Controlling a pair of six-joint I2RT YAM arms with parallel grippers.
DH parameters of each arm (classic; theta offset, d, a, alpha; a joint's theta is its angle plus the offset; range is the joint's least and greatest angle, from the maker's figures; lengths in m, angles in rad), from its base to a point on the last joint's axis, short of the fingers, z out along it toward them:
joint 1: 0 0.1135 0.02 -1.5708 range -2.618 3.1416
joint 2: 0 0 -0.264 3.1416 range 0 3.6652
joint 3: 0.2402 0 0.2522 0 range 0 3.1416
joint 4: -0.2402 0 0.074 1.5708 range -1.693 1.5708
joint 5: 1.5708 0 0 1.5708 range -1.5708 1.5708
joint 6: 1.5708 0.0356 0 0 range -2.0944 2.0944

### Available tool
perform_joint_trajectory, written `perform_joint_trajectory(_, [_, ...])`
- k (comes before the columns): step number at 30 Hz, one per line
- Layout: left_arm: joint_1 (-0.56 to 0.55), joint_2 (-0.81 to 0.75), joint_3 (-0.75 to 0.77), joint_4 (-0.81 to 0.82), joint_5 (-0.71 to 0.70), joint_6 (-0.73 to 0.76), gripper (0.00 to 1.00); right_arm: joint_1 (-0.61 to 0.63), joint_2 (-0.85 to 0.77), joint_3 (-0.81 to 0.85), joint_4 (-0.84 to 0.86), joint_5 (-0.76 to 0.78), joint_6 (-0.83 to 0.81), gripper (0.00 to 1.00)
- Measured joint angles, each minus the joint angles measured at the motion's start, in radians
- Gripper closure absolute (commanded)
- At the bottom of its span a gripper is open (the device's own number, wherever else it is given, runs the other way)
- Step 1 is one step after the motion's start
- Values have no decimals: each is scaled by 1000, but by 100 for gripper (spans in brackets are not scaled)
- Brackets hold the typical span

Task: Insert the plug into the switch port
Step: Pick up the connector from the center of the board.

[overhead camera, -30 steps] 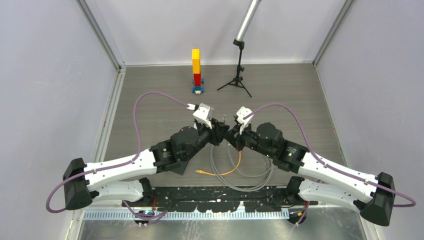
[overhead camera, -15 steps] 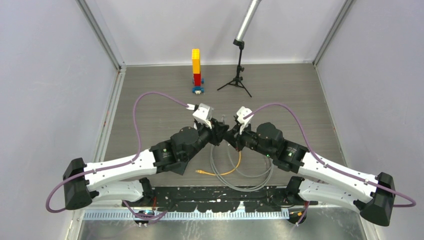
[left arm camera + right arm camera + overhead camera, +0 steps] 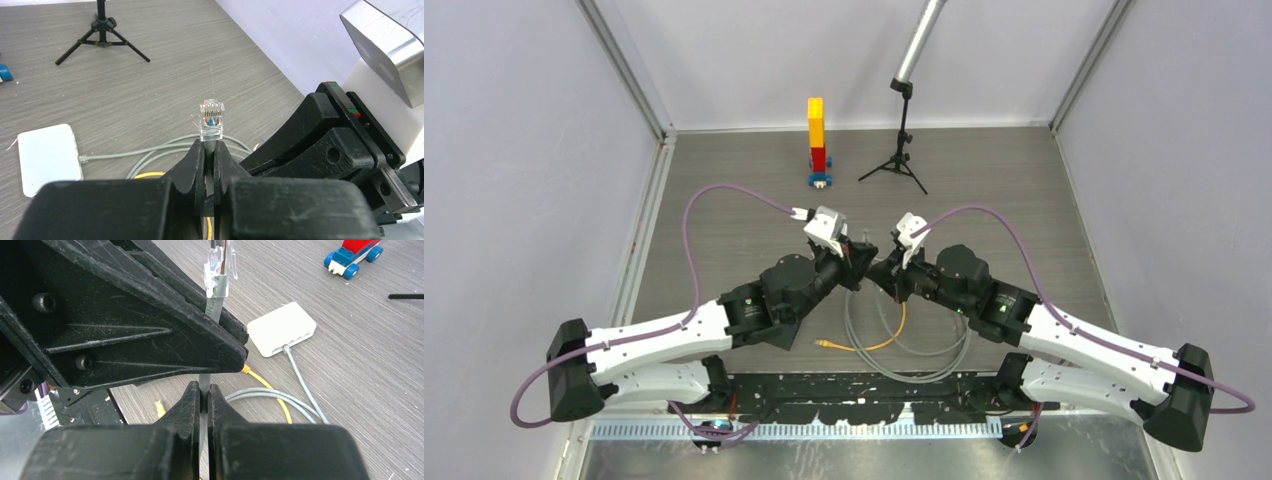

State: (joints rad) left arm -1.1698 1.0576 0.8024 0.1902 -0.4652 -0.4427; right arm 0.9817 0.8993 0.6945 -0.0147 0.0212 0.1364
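Note:
A clear plug (image 3: 211, 120) on a grey cable stands upright just above my left gripper (image 3: 210, 145), which is shut on the cable right below the plug. My right gripper (image 3: 204, 387) is shut on the same grey cable lower down; the plug (image 3: 218, 265) shows above the left fingers (image 3: 150, 335). The white switch box (image 3: 47, 157) lies flat on the table to the left. In the right wrist view the box (image 3: 281, 329) shows its ports along one side, with a thin grey cable plugged in. In the top view the two grippers (image 3: 861, 268) (image 3: 881, 274) meet mid-table and the box is hidden.
Grey cable loops (image 3: 914, 352) and a yellow cable (image 3: 876, 342) lie on the table under the arms. A yellow and red brick tower (image 3: 817, 140) and a small black tripod (image 3: 901, 152) stand at the back. Walls close in on both sides.
The left arm has shifted slightly left and back, and the right gripper followed a little. The left gripper has just shut on the cable; the right stays shut on it.

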Motion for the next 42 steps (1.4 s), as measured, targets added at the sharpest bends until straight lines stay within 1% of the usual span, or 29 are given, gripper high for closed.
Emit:
perform_joint_trajectory(1, [0, 0, 0, 0, 0, 0, 100, 0, 0, 0, 0, 0, 1, 94])
perform_joint_trajectory(4, [0, -3, -2, 0, 6, 1, 100, 0, -3, -1, -1, -14, -2, 66])
perform_joint_trajectory(6, [0, -18, -16, 13, 31, 6, 100, 0, -14, -3, -2, -45, -5, 52])
perform_joint_trajectory(8, [0, -50, -48, 38, 77, 9, 100, 0, -49, -13, -6, -81, -9, 45])
perform_joint_trajectory(10, [1, -80, -71, 56, 140, 11, 100, 0, -102, -32, 4, -125, -13, 43])
perform_joint_trajectory(14, [0, -129, -91, 100, 299, 10, 100, 0, -230, -87, 55, -231, -2, 44])
perform_joint_trajectory(17, [0, -159, -103, 145, 423, 5, 100, 0, -282, -117, 102, -311, 19, 48])
perform_joint_trajectory(22, [0, -178, -106, 214, 584, -4, 100, 0, -317, -146, 177, -418, 62, 57])
perform_joint_trajectory(27, [0, -178, -106, 254, 684, -18, 100, 0, -320, -150, 230, -479, 96, 65])
perform_joint_trajectory(28, [0, -178, -106, 261, 700, -21, 100, 0, -323, -150, 238, -486, 101, 71])
perform_joint_trajectory(30, [0, -175, -106, 274, 725, -22, 100, 0, -328, -150, 255, -497, 109, 90])
perform_joint_trajectory(31, [0, -172, -106, 283, 732, -22, 100, 0, -330, -151, 262, -502, 112, 98])
perform_joint_trajectory(32, [2, -168, -105, 289, 738, -22, 98, 0, -330, -151, 267, -508, 116, 99])
perform_joint_trajectory(33, [2, -164, -105, 297, 750, -26, 91, 0, -330, -151, 266, -509, 120, 99])
perform_joint_trajectory(35, [2, -161, -105, 304, 756, -28, 72, 0, -327, -150, 265, -513, 126, 99])
perform_joint_trajectory(36, [3, -161, -105, 306, 755, -27, 66, 0, -325, -150, 266, -514, 125, 100])
perform_joint_trajectory(37, [2, -161, -105, 306, 756, -26, 62, 0, -321, -150, 266, -514, 124, 100])
perform_joint_trajectory(38, [2, -161, -105, 306, 755, -29, 60, 0, -316, -150, 265, -513, 122, 100])
perform_joint_trajectory(40, [0, -163, -105, 303, 750, -28, 60, 0, -310, -150, 265, -512, 121, 99])
perform_joint_trajectory(42, [0, -173, -105, 292, 742, -26, 64, 0, -303, -151, 260, -510, 121, 99])
